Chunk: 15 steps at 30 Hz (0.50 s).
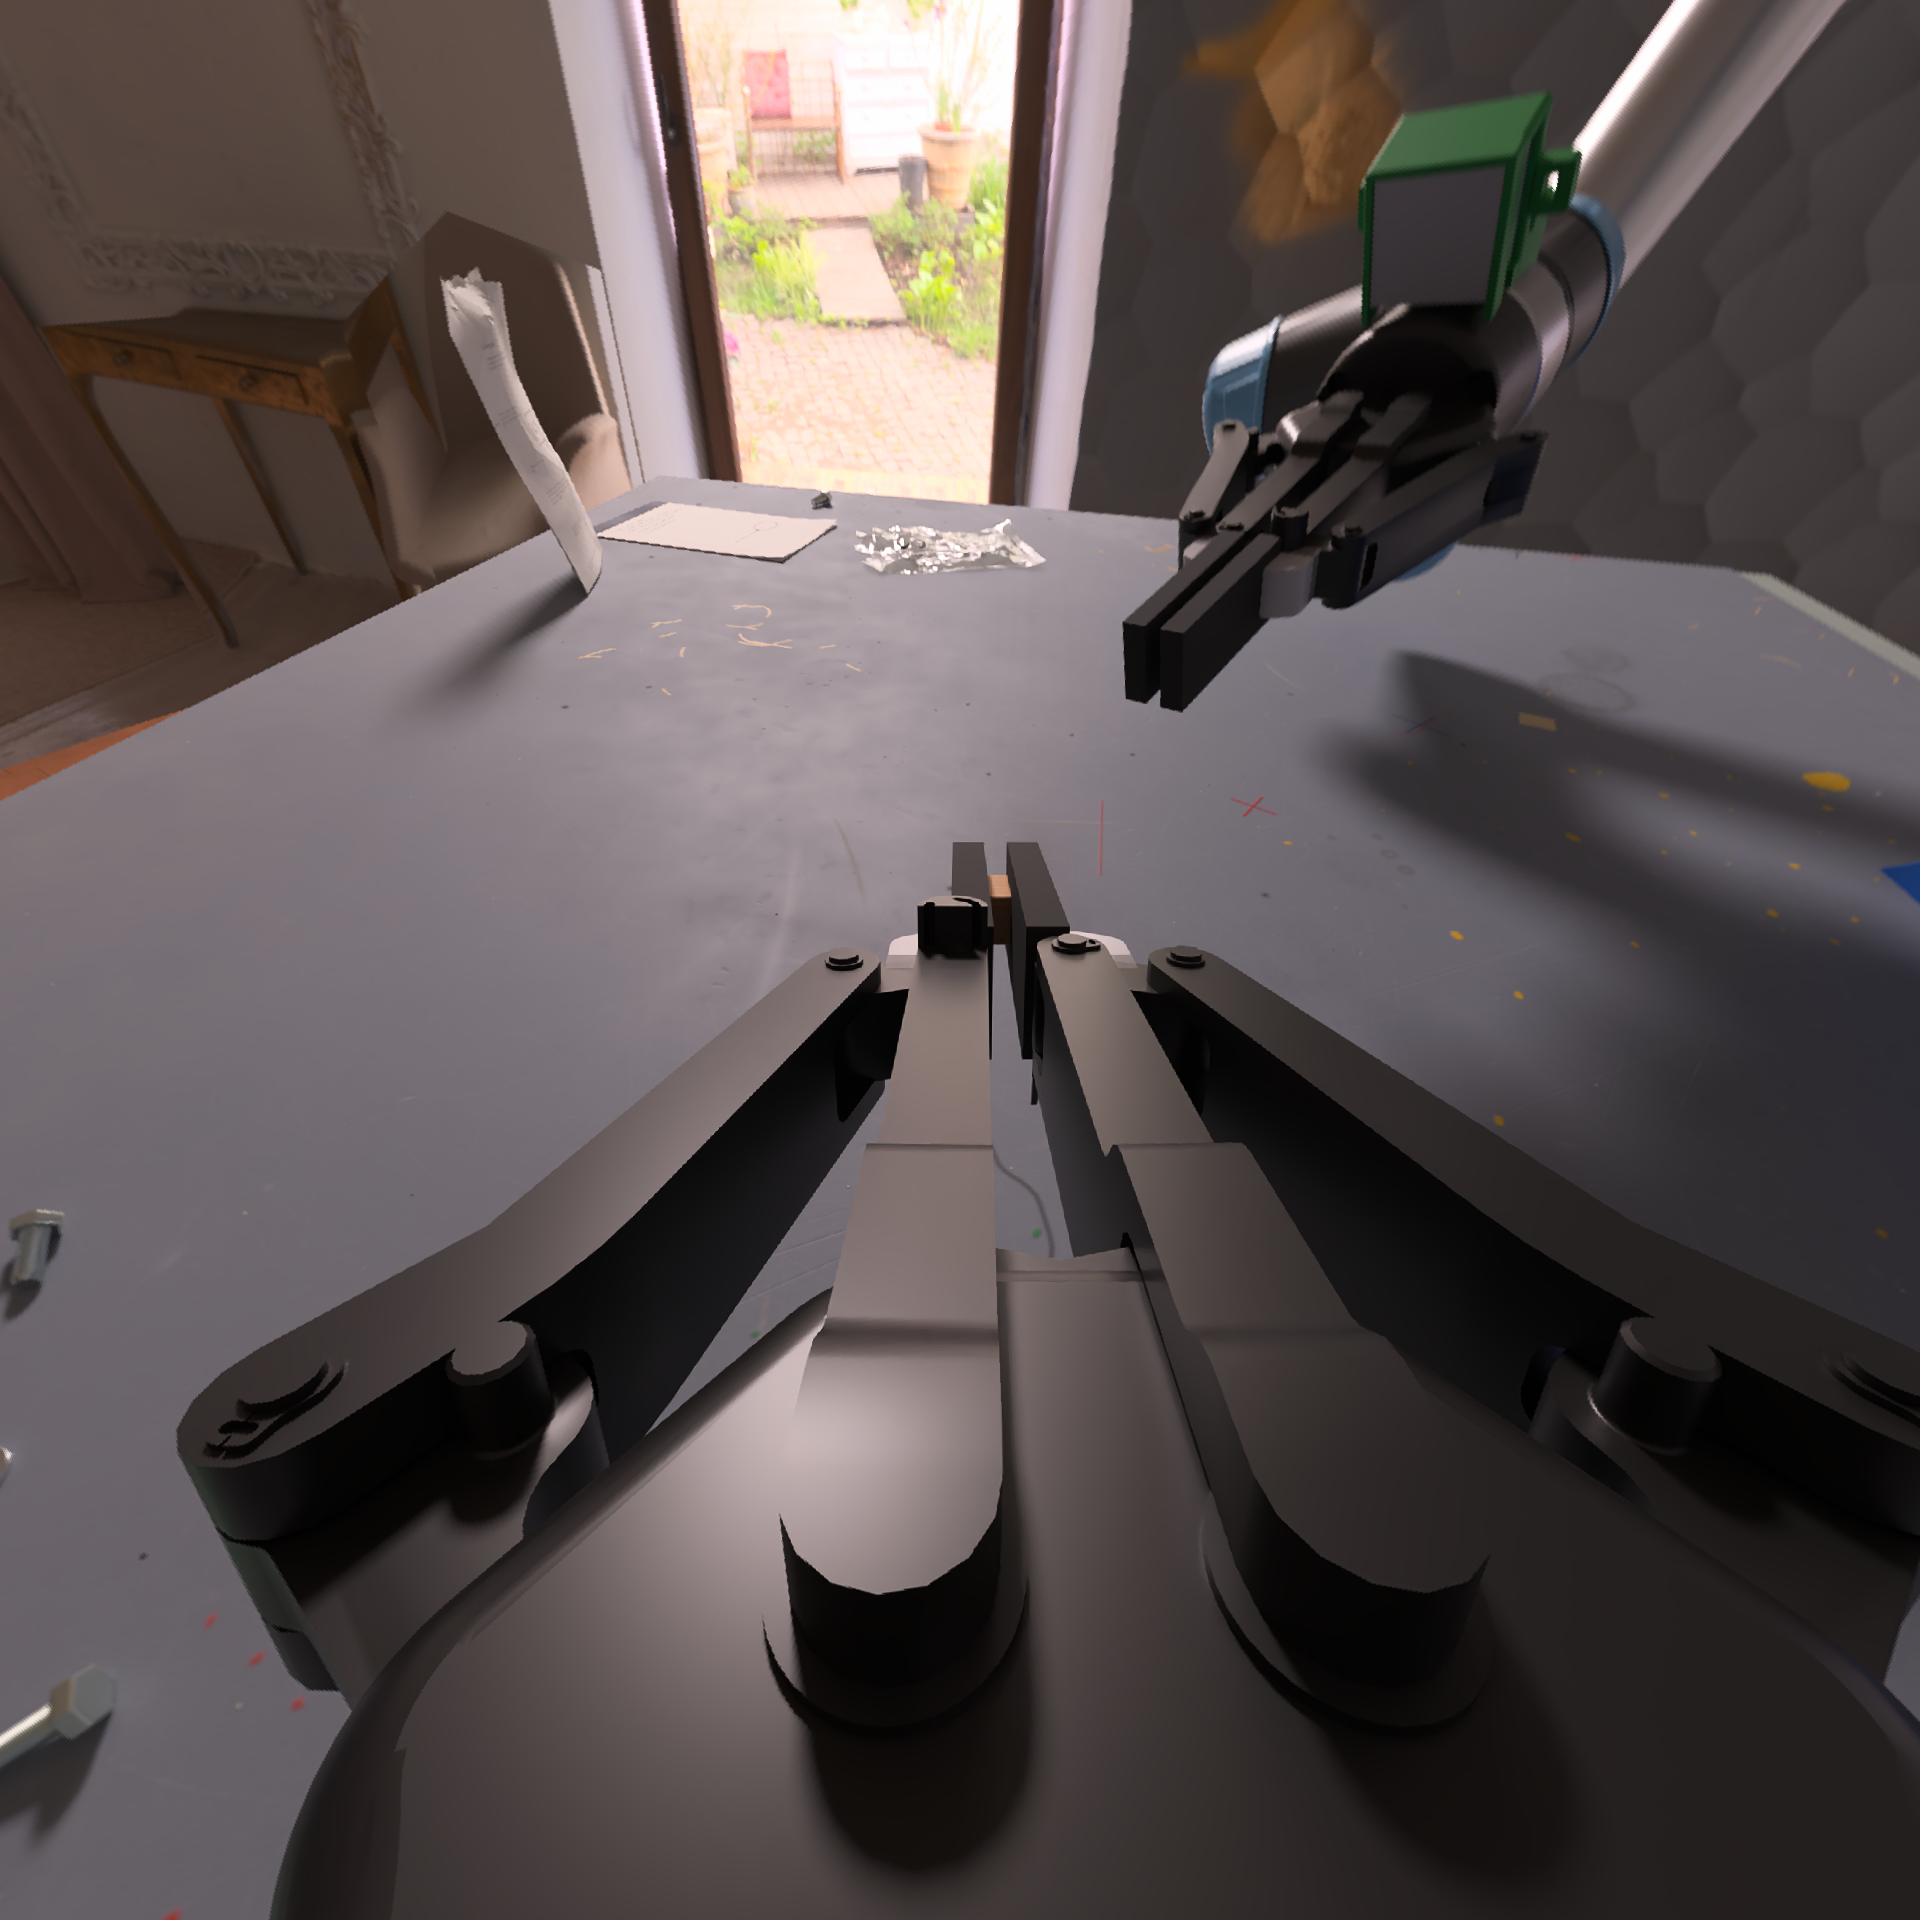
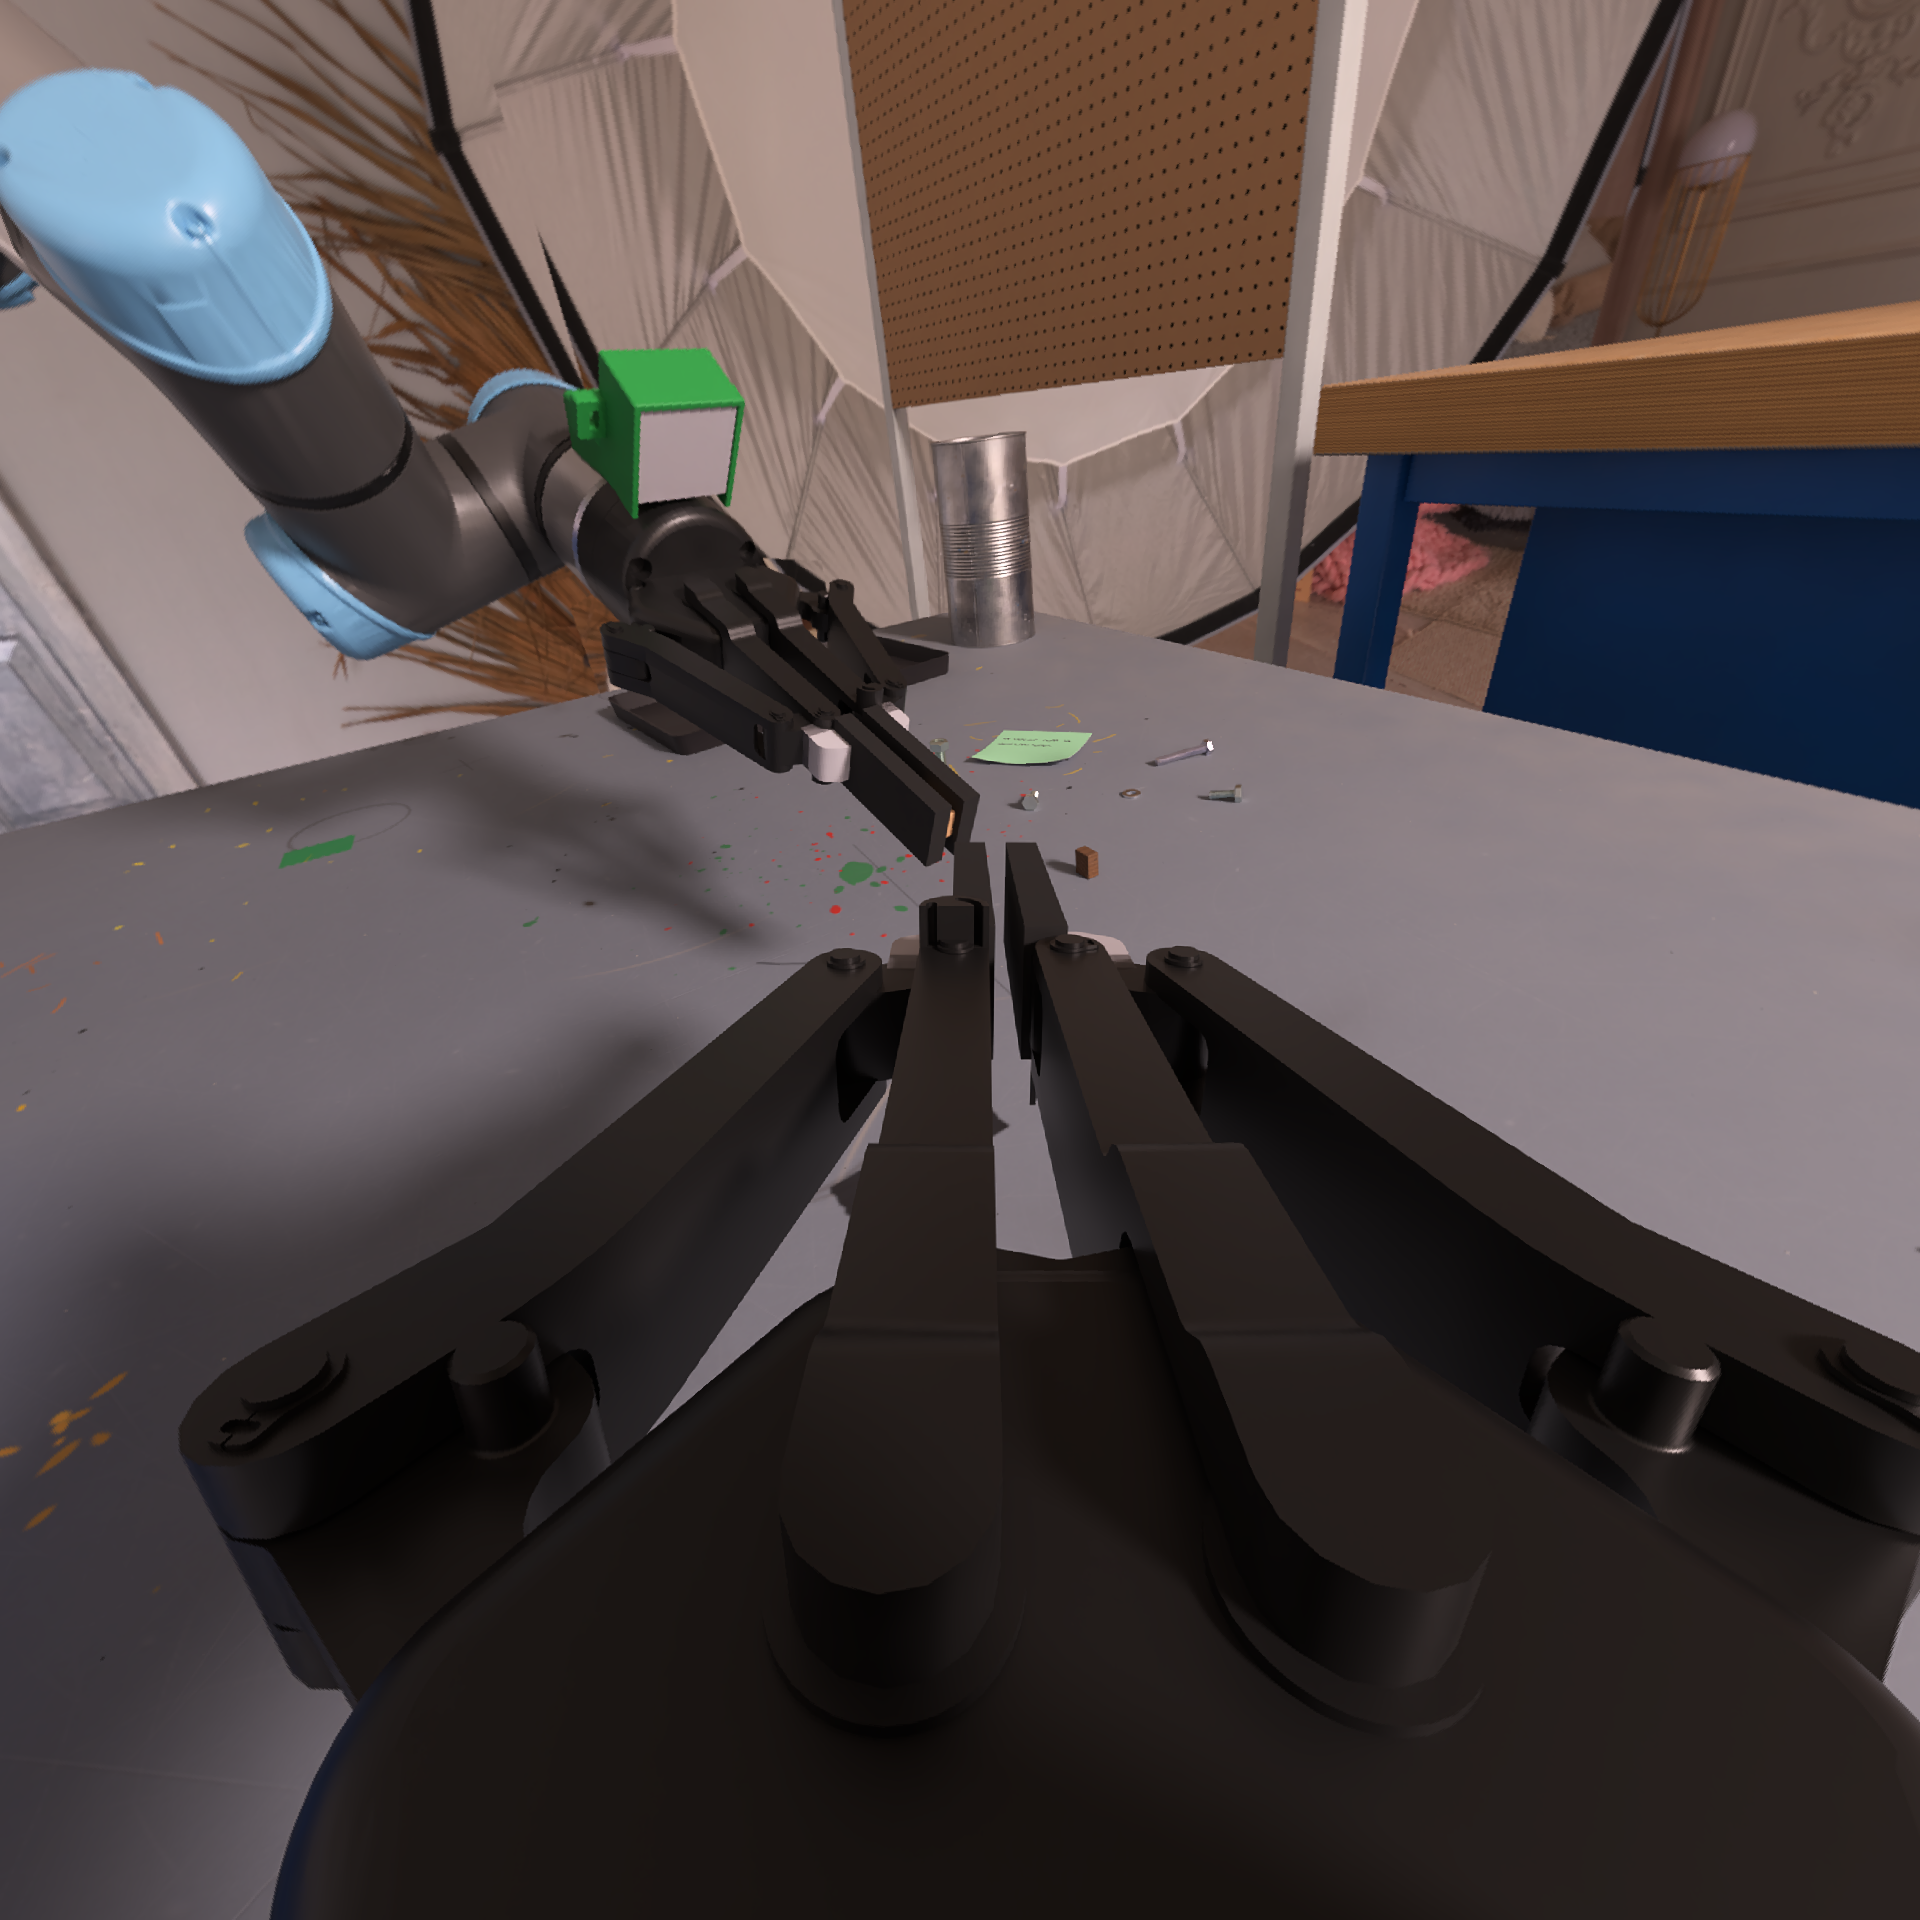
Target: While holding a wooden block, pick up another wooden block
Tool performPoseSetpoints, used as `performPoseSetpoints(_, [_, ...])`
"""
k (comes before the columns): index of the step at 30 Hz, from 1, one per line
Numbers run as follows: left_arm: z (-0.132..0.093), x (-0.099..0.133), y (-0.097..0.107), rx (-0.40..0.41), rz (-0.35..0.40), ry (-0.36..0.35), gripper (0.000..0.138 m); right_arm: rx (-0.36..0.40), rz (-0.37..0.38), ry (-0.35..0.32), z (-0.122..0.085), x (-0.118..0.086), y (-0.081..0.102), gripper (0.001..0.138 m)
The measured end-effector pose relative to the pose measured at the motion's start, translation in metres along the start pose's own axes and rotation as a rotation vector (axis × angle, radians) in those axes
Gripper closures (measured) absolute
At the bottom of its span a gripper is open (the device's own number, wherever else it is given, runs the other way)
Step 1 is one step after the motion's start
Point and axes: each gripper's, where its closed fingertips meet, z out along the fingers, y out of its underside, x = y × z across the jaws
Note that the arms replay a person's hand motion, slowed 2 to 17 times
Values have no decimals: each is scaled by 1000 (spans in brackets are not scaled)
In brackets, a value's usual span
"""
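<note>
Left end effector (image 1: 995,883) clamping block (image 1: 1001,902), open tabletop (image 1: 520,935) around.

wooden blocks: 2 (image 2: 1087,861) (image 1: 1001,907) | bolts: 3 (image 2: 1183,751) | can: 1 (image 2: 983,540)

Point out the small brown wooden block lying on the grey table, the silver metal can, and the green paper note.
small brown wooden block (image 2: 1087,861): right wrist view, its front face.
silver metal can (image 2: 983,540): right wrist view, its ribbed side wall.
green paper note (image 2: 1031,745): right wrist view, the sheet's middle.
</note>
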Motion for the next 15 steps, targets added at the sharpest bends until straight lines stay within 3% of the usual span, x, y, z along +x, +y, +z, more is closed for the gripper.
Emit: performPoseSetpoints(15, [8, 9, -9, -102, 157, 43, 133, -85, -105, -75, 15, -6, -22, 134])
